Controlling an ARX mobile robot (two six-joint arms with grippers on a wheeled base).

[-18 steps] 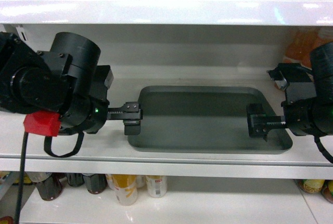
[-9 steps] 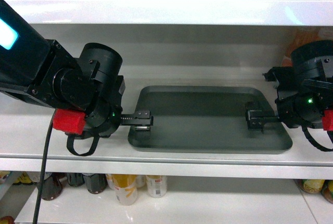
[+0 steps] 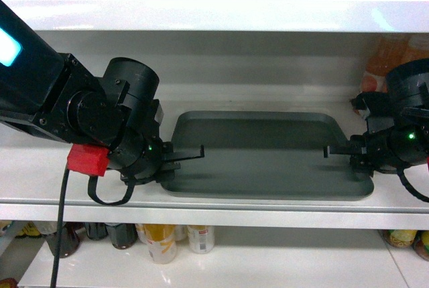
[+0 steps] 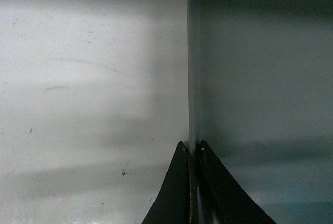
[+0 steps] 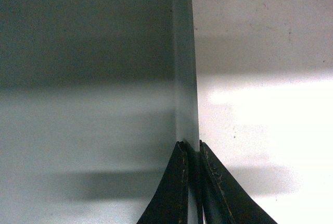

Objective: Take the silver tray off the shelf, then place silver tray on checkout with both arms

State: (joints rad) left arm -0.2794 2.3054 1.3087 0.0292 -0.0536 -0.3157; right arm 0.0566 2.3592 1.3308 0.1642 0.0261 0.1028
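On shelf (image 3: 221,204): silver tray (image 3: 268,154) lies long axis left-right; left gripper (image 4: 193,153) and right gripper (image 5: 191,151) clamp opposite short rims.

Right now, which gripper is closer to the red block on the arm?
Left. The left gripper pinches the silver tray's left rim near the red block; the right gripper pinches the far right rim.

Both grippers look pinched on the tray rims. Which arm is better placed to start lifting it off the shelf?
Neither alone: left gripper is shut on the silver tray left rim, right gripper on its right rim. Lift both together, off the shelf.
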